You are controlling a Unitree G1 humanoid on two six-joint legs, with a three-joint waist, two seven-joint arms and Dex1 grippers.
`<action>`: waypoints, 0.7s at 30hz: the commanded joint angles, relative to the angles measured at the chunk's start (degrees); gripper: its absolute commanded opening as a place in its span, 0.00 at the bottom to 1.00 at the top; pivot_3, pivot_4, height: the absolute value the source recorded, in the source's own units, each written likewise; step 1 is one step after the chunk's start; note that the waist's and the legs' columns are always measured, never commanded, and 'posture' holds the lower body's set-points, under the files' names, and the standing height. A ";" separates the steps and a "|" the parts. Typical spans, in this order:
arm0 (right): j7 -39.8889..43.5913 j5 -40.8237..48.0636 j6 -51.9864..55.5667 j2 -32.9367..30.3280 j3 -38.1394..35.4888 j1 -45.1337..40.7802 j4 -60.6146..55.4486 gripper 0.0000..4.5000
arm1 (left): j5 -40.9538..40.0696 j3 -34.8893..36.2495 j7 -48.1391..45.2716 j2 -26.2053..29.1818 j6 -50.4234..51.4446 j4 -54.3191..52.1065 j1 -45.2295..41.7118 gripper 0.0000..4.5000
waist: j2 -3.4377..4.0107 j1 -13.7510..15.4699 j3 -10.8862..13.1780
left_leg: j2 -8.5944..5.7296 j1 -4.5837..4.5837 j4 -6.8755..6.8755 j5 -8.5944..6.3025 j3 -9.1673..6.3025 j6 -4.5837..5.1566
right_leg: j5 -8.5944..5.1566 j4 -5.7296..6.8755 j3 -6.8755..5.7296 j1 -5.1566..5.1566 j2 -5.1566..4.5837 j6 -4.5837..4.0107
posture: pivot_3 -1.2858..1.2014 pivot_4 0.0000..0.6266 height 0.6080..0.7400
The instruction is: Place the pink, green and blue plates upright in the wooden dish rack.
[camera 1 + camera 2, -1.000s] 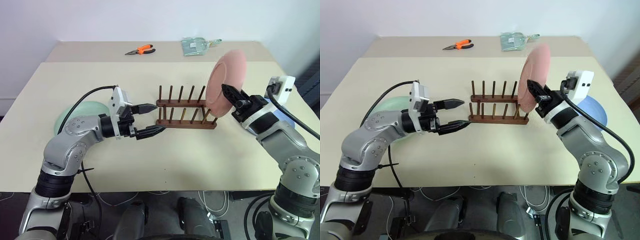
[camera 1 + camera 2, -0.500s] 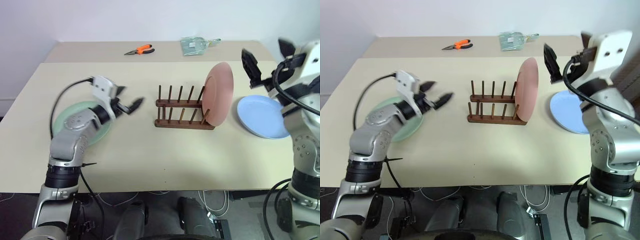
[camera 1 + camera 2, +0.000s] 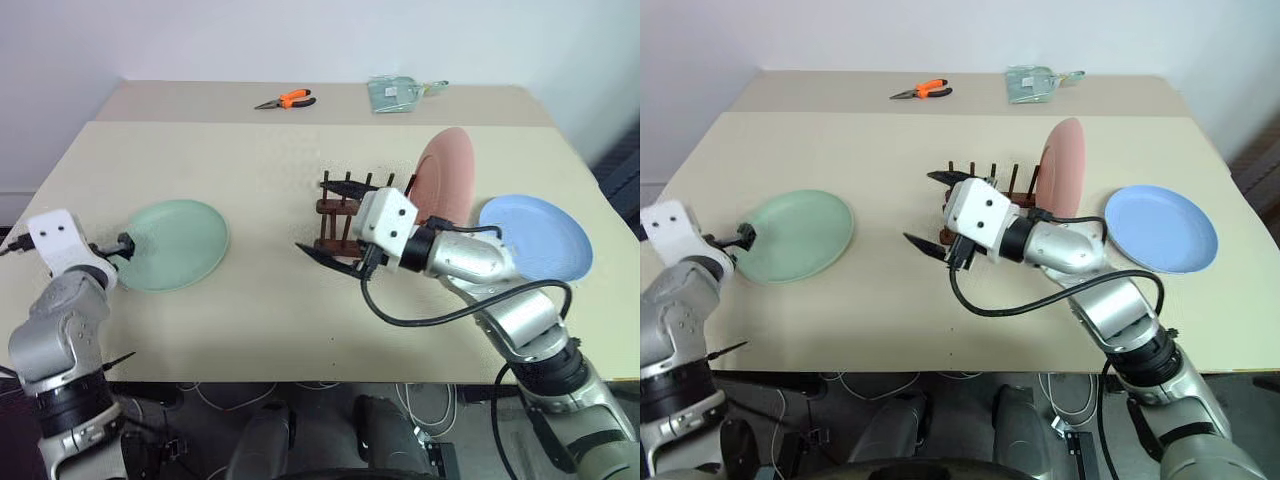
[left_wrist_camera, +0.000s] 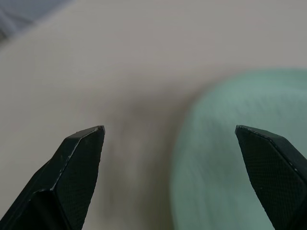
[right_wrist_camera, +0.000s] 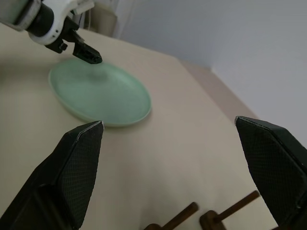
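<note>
A: Start with the counter (image 3: 300, 320). How far along is the job?

B: About a third, I judge. The pink plate (image 3: 445, 180) stands upright at the right end of the rack (image 3: 340, 207), centre right of the frame. The green plate (image 3: 175, 243) lies flat at centre left, and the blue plate (image 3: 535, 235) lies flat at the right edge. Both have yet to go in.

A: And the arms?

B: The right gripper (image 3: 335, 220) hangs in front of the rack's left end, jaws wide apart and empty. The left gripper (image 3: 744, 236) sits at the green plate's left rim, jaws apart too, nothing clamped.

A: Anything smaller?

B: Orange-handled pliers (image 3: 284, 100) and a clear packet (image 3: 400, 92) at the top of the frame, far from the plates.

A: Any brand or writing?

B: None I can read.
</note>
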 commanded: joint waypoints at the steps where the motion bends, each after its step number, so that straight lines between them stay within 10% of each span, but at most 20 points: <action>1: 1.18 -1.92 -3.14 1.28 -0.99 -0.26 0.70 1.00 | -4.95 4.46 0.48 -2.97 7.14 -5.61 0.90 0.94 | 0.00 -0.23 0.00 | 0.00 0.01 -0.01 0.00 0.01 0.00 | 0.00 0.00 0.00 0.00 0.00 0.00 | 0.52 0.24 1.00; 10: 2.56 -3.77 -2.86 2.34 -2.75 0.26 2.10 1.00 | -5.12 9.41 5.98 -7.88 9.14 -0.74 -4.28 0.00 | -0.03 -0.12 -0.03 | 0.02 0.06 -0.04 0.01 0.02 -0.02 | 0.00 0.02 0.01 0.01 0.05 -0.01 | 0.52 0.24 1.00; 21: -0.21 -22.26 -15.61 3.53 4.19 -5.47 9.50 1.00 | -3.25 -14.34 -12.17 -0.98 -13.91 -10.03 -12.98 0.00 | -0.03 0.17 -0.02 | 0.01 0.01 -0.04 0.02 0.12 -0.06 | 0.01 -0.03 0.02 -0.04 0.03 -0.04 | 0.52 0.24 1.00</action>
